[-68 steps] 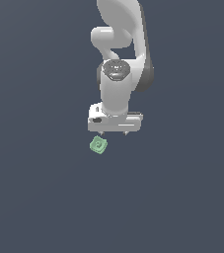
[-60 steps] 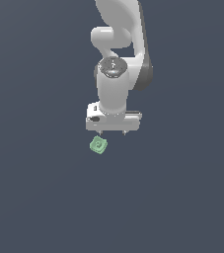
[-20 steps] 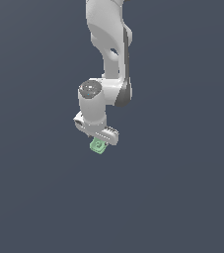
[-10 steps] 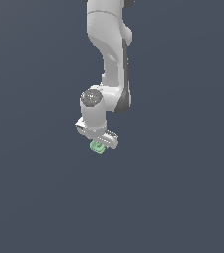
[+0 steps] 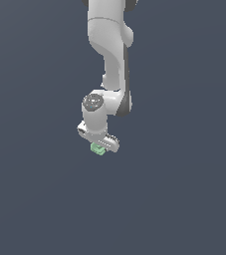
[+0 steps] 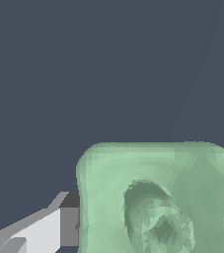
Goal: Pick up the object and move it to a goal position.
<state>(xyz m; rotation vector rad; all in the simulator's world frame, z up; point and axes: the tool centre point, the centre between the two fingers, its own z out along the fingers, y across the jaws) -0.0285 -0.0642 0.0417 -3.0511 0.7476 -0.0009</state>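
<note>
**Operator:** Pale green object (image 5: 98, 148): report position.

**Inspector:** In the exterior view it sits just below frame centre, directly under the white gripper (image 5: 100, 148). Only a small green patch shows beneath the gripper body; the rest is covered. In the wrist view the object (image 6: 158, 197) fills the lower right of the frame. It is squarish with rounded corners and has a round recess in its upper face.

**Operator:** Gripper state?

**Inspector:** The wrist view shows one finger (image 6: 44, 227), white with a grey pad, at the lower left. Its pad meets the object's side edge. The opposite finger lies outside the frame. Contact is confirmed on one side only, so whether the jaws are clamped on the object cannot be told. The exterior view hides the fingertips.

**Operator:** Edges and clearance?

**Inspector:** The object's far edge in the wrist view runs straight across mid-frame, with rounded corners at both ends. Beyond that edge the surface is unobstructed to the upper frame border. In the exterior view, open room extends on all sides of the gripper: toward the exterior view's left, toward its right, and across the whole lower half of the frame. The arm (image 5: 112, 55) occupies only the upper centre, descending from the top border.

**Operator:** Surface and surroundings?

**Inspector:** Uniform dark slate-grey surface (image 5: 35, 199), matte, without seams or markings. No horizon or wall line separates floor from background. Whether the object rests on this surface cannot be determined.
</note>
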